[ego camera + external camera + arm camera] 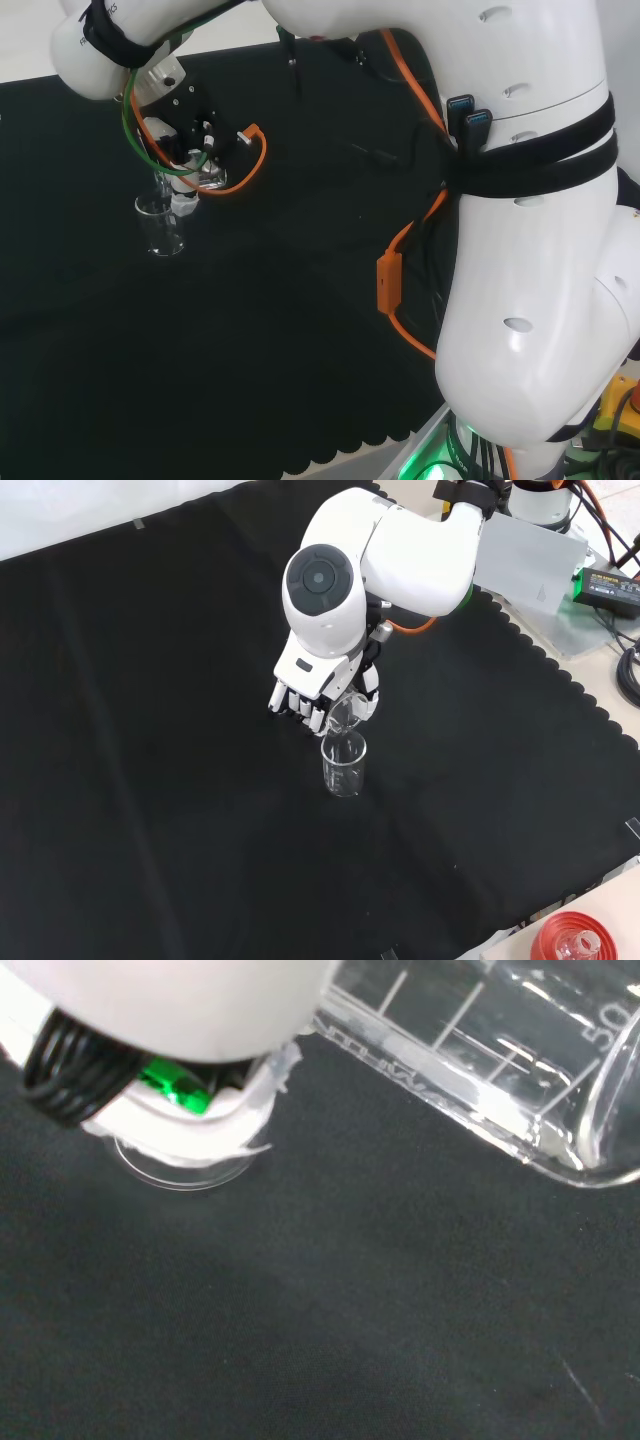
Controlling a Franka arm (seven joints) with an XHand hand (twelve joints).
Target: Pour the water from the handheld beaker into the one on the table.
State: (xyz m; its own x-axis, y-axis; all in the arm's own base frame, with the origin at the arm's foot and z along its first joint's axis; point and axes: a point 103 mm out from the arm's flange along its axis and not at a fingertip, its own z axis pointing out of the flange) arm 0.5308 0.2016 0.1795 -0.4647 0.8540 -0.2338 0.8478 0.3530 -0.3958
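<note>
In the front view the hand (318, 692) hangs under the arm's white link with its fingers (294, 704) curled round a small clear beaker (343, 716). That held beaker is tipped, its mouth just over the rim of a second clear beaker (343, 766) standing upright on the black cloth. The head view shows the hand (186, 168) directly above the standing beaker (160, 224). Close up in the wrist view, the held beaker (480, 1050) lies nearly on its side with graduation marks showing. Behind a white part of the hand (190, 1125), the standing beaker (185, 1168) is partly hidden. I cannot make out water in either.
A red ribbed stand (572, 942) with glassware sits off the cloth at the front view's lower right. The cloth's scalloped edge (560, 670) runs along the right, with a grey plate (540, 580) beyond it. An orange cable (250, 160) loops by the hand.
</note>
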